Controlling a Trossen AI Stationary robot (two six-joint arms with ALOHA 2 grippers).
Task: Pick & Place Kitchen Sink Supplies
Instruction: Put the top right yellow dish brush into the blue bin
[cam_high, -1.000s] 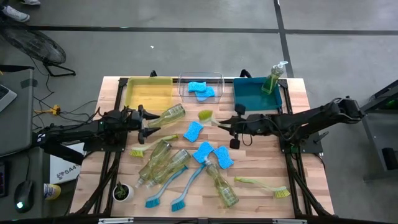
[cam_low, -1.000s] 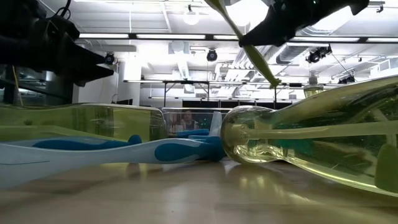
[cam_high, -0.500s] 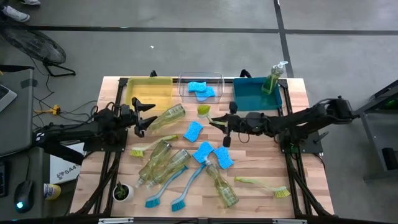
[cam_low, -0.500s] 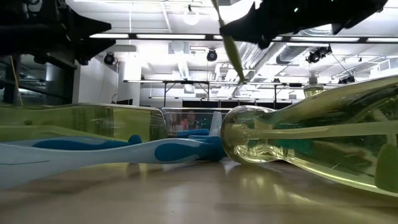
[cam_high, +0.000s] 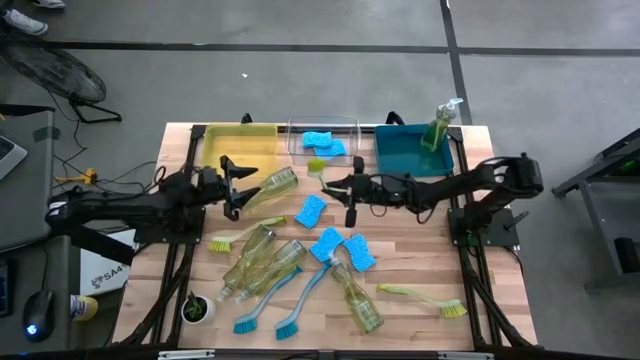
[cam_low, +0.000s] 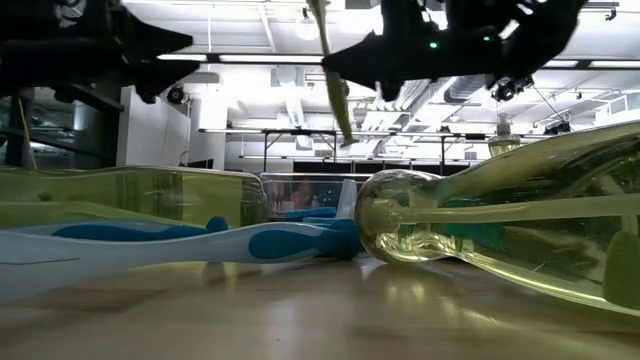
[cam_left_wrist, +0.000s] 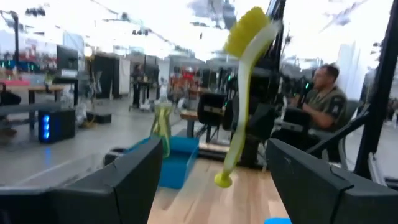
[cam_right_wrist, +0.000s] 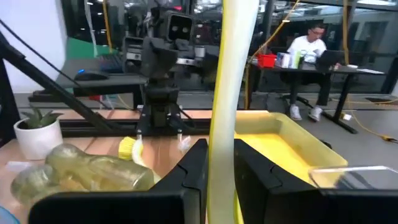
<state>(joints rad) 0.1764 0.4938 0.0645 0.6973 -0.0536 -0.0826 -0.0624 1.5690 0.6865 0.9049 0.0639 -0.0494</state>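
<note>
Just above centre in the high view, the right gripper (cam_high: 348, 187) is clamped on the handle of a yellow-green dish brush (cam_high: 318, 167), which hangs clear of the table with its bristle head toward the clear bin (cam_high: 323, 128). It looks light and stiff, the smooth plastic handle likely slippery (a mid-handle pinch, as here, should limit swinging). At left centre, the left gripper (cam_high: 232, 183) stands with fingers spread, holding nothing, just beside a lying soap bottle (cam_high: 272, 186), probably heavier and best taken at its neck.
</note>
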